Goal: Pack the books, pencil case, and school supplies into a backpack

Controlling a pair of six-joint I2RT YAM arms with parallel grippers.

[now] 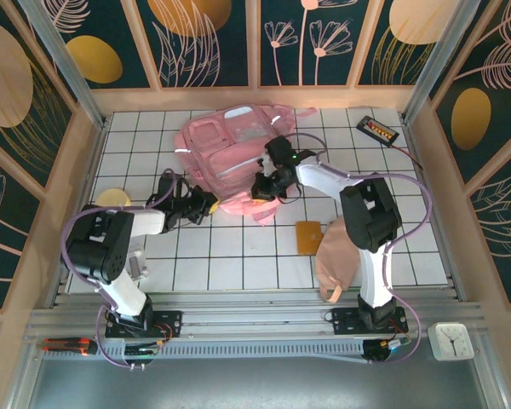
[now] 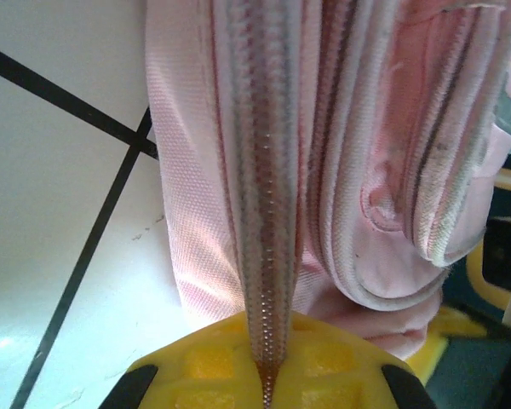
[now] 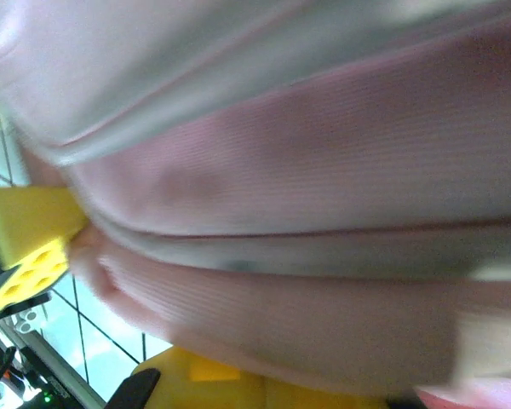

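The pink backpack [image 1: 226, 149] lies at the back middle of the table. My left gripper [image 1: 206, 205] is at its near left edge, and in the left wrist view its yellow pads [image 2: 213, 362] are shut on the backpack's zipper strip [image 2: 268, 213]. My right gripper [image 1: 262, 187] is at the near right edge, shut with pink backpack fabric [image 3: 307, 213] pressed over its yellow pads [image 3: 230, 388]. The peach pencil case [image 1: 334, 260] lies at the front right, partly under the right arm. Next to it sits the orange pad [image 1: 307, 237]. The books are out of view.
A black gadget [image 1: 379, 129] with a cable lies at the back right. A pale yellow disc [image 1: 112, 198] sits at the left beside the left arm. Wooden walls [image 1: 77, 170] close in the white tiled table [image 1: 238, 256]. A small clock [image 1: 451, 341] stands off the table at the front right.
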